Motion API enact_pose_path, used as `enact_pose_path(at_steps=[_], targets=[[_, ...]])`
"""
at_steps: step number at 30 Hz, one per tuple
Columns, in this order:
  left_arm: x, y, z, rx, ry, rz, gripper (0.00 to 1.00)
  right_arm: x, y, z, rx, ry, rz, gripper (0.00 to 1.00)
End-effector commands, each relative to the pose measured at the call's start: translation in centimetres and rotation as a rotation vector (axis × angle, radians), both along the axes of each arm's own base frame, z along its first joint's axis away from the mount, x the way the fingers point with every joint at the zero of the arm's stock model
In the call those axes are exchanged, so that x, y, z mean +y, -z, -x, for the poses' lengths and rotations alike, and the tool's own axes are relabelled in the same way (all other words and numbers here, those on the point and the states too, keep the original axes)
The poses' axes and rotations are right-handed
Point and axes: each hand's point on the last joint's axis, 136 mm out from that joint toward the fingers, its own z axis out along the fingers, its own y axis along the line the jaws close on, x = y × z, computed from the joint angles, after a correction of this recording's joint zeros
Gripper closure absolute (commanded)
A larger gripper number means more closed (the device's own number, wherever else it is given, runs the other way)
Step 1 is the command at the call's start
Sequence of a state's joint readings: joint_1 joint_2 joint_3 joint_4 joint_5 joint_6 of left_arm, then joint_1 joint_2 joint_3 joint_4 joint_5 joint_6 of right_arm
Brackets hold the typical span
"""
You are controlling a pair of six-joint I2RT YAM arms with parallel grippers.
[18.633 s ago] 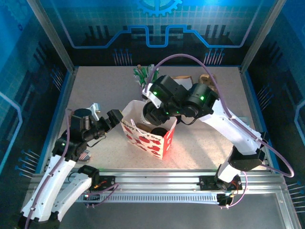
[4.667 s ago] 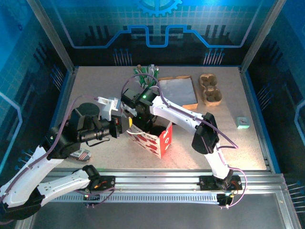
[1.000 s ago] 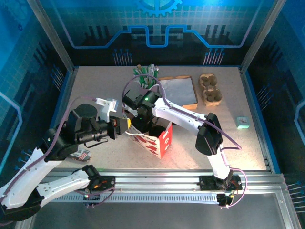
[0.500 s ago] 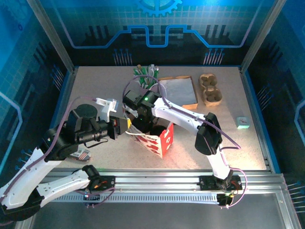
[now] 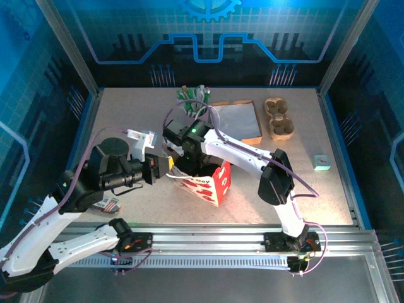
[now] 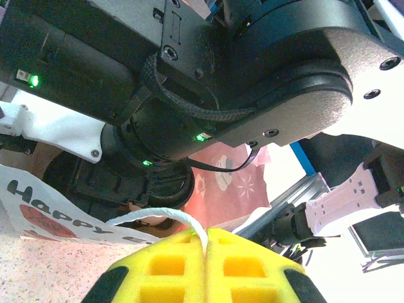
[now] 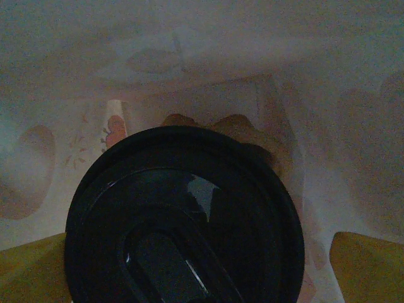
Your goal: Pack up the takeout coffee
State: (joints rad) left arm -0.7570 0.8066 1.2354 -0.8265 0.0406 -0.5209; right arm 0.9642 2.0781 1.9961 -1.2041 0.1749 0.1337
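- The takeout coffee (image 7: 183,221) is seen from directly above in the right wrist view. Its round black lid (image 7: 158,189) is fitted, and it appears to be standing upright on the floor of the gift bag (image 7: 189,63).
- The right hand (image 7: 201,268) has just been spread wide. Its yellow fingertips (image 7: 369,268) are seen at either side of the lid, and a gap is visible on the right side, so the cup appears to be gripped no longer.
- From this it is judged that the cup has been released inside the bag and the main step of packing is done.
- In the overhead view the right arm is still reached down into the open mouth of the red-and-white gift bag (image 5: 213,184), which has shifted slightly on the tabletop (image 5: 126,120) over the last second.
- The left hand (image 6: 206,268) is pressed together on the bag's white cord handle (image 6: 165,216), and the pinch has been held unchanged, so the mouth is kept open.
- What seems to remain is for the right hand to be lifted straight out. The bag's thin paper walls could be snagged by the spread fingers, and the cup could be tipped.
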Motion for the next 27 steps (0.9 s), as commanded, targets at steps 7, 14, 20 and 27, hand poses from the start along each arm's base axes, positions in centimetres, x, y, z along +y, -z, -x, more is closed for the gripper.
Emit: enact_pose_path(at_steps=[7,14,20,27], targets=[[-0.2,-2.2,0.2,-0.066,0.018,0.046,1.0,-0.7,-0.3,0.4,0.015,-0.002,0.019,0.0],[-0.6,-2.1,0.1,-0.055,0.027,0.048,1.0,-0.4,-1.1,0.3,0.001,0.002,-0.009,0.0],[-0.8,-2.2,0.0,-0.054,0.032,0.049,1.0,0.3,-1.9,0.4,-0.003,0.001,-0.058,0.0],[-0.9,-2.2,0.0,-0.051,0.035,0.047,1.0,0.8,-3.3,0.2,-0.027,-0.001,-0.105,0.0]])
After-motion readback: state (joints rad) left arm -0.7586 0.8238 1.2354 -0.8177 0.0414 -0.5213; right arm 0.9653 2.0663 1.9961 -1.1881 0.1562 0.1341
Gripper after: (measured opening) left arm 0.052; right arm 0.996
